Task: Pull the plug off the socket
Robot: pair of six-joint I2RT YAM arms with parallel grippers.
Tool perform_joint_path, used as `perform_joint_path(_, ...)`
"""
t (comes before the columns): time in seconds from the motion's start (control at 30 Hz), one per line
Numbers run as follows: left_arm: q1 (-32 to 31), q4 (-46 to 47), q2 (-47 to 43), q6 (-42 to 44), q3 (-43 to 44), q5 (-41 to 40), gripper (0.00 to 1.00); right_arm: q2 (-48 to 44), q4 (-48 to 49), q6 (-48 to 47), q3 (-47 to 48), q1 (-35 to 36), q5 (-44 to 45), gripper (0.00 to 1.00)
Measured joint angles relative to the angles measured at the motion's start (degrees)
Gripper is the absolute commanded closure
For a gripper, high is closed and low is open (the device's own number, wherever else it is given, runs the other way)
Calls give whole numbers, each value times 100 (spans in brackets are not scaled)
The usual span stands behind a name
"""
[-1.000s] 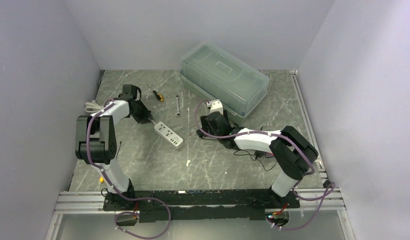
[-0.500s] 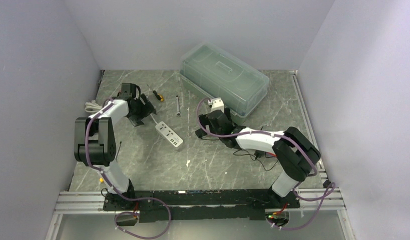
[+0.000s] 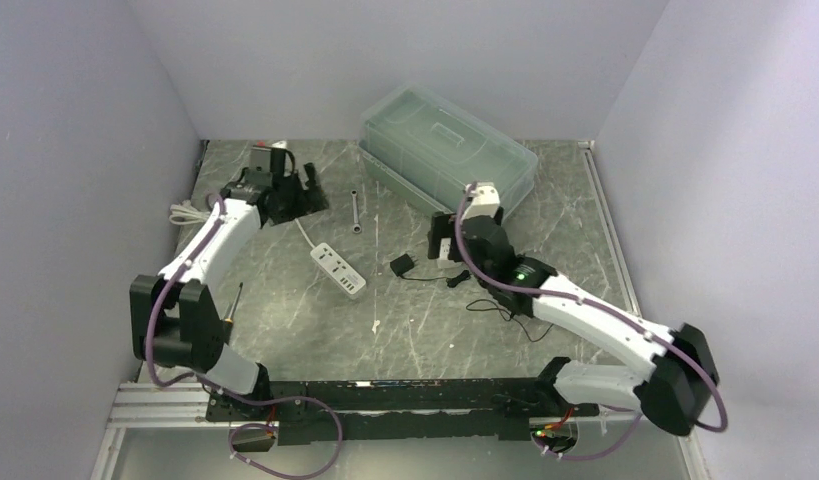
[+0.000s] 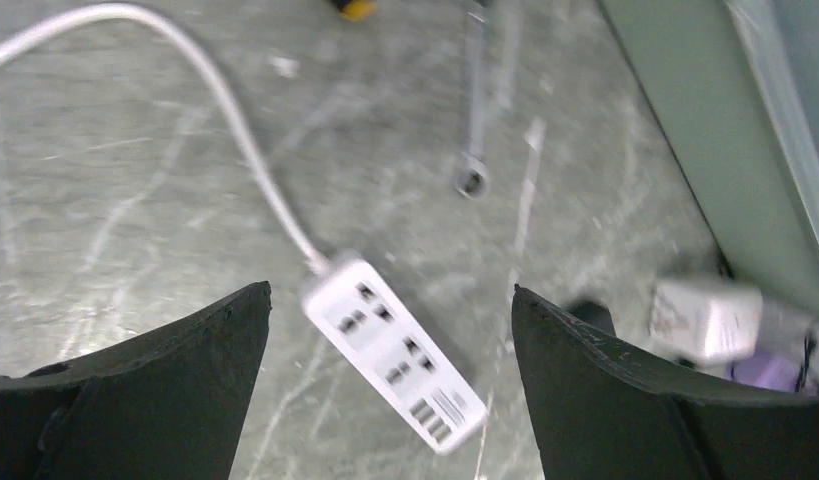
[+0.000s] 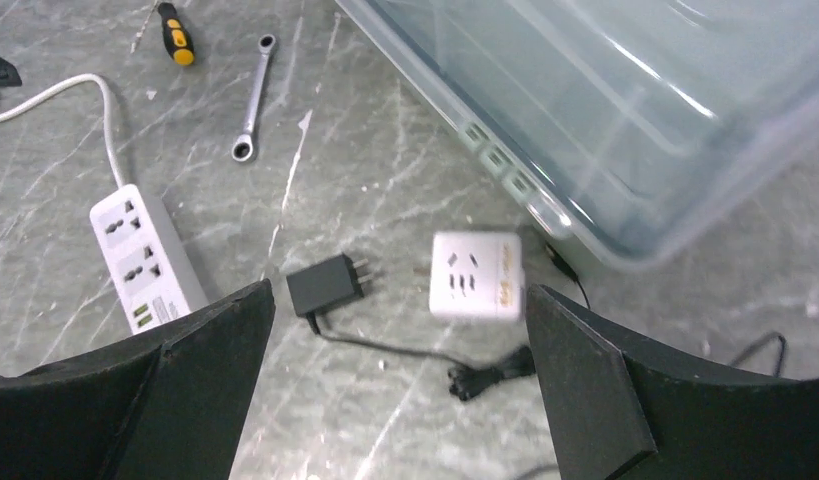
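Right now my left claw [image 4: 390, 292] hangs over the far left of the tabletop [image 5: 375, 170] with both fingers spread wide and nothing between them. My right claw [image 5: 400, 292] is just as wide and also holds nothing; it hovers above the middle of the tabletop, near the clear lidded bin [image 5: 605, 100].

The black plug [image 5: 325, 283] lies flat and free on the tabletop, its two prongs pointing toward the white adapter [image 5: 475, 275]. A clear gap separates them, so they are near each other but not touching. The adapter's socket face is up, and it sits just beside the bin's near edge. A thin black cable runs from the plug to a small dark bundle [image 5: 485, 375] closer to me.

The white power strip [image 5: 145, 260] lies to the left of the plug, apart from it, with nothing plugged into its sockets. Its white cord [image 5: 107, 120] curves away toward the far left.

Beyond the strip I see a wrench [image 5: 252, 98], and farther left a screwdriver [image 5: 175, 35] with a black and orange handle.
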Motion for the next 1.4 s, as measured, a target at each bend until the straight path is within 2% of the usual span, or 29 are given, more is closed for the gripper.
perform_joint_path(0.17, -960, -179, -645, 551, -52, 356, 7, -920, -1443, 901, -63, 0, 28, 2)
perform_joint_path(0.33, -1547, -160, -1196, 953, -365, 599, 8, -1290, -2940, 2304, -225, 0, -20, 13)
perform_joint_path(0.6, -2026, -105, -1681, 1338, -763, 498, 9, -1480, -4039, 3853, -866, 61, -197, 15)
perform_joint_path(0.97, -2028, -122, -1681, 1375, -763, 114, 9, -1073, -4586, 5969, -1023, 1029, 483, 15)
perform_joint_path(1.03, -2028, -120, -1681, 1373, -763, 85, 9, -944, -4579, 6223, -1121, 1058, 590, 18)
perform_joint_path(1.13, -2028, -122, -1681, 1373, -763, 26, 10, -807, -4553, 6505, -1246, 1058, 743, 29)
perform_joint_path(1.4, -2028, -125, -1676, 1360, -763, -59, 10, -754, -4444, 6857, -1276, 1058, 1158, 48)
